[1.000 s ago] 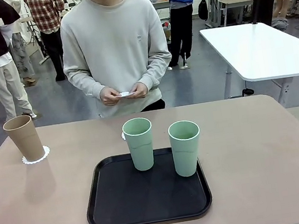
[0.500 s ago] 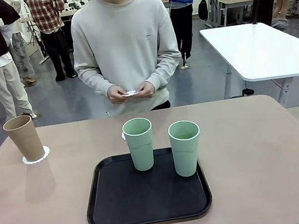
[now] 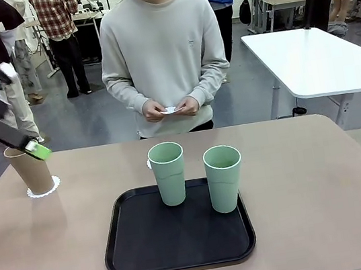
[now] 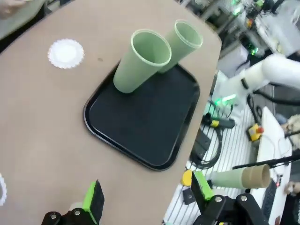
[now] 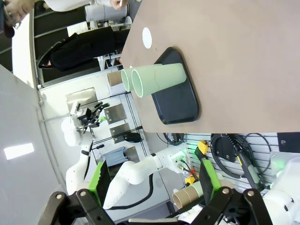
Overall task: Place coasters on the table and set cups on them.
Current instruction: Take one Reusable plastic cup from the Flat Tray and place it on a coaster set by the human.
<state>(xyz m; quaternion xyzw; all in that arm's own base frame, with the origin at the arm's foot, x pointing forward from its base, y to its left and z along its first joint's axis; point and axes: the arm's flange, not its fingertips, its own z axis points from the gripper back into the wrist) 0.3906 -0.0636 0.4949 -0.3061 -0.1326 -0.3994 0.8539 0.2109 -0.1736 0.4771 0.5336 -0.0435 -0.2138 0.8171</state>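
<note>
The tan cup [image 3: 31, 169] stands on a coaster [image 3: 44, 190] at the far left of the table [image 3: 310, 183]. My left gripper [image 3: 33, 149] hangs high above the table, blurred, and is open [image 4: 146, 197] with nothing between its fingers. Two mint cups [image 3: 168, 173] [image 3: 224, 177] stand on the black tray [image 3: 176, 244]. Behind the left mint cup lies a bare coaster [image 3: 149, 163] [image 4: 66, 52]. The person holds another coaster [image 3: 171, 110] in both hands. My right gripper [image 5: 154, 178] is open, high off the table, looking at the mint cups [image 5: 157, 78].
The tray [image 4: 140, 126] takes up the table's middle front. A white table [image 3: 319, 60] stands at the back right. The person stands at the far edge, near the middle. A lacy disc edge [image 4: 1, 190] shows at the left wrist view's border.
My left gripper has come into the front view from the left, high above the table. The person has stepped to the picture's right, still holding the coaster.
</note>
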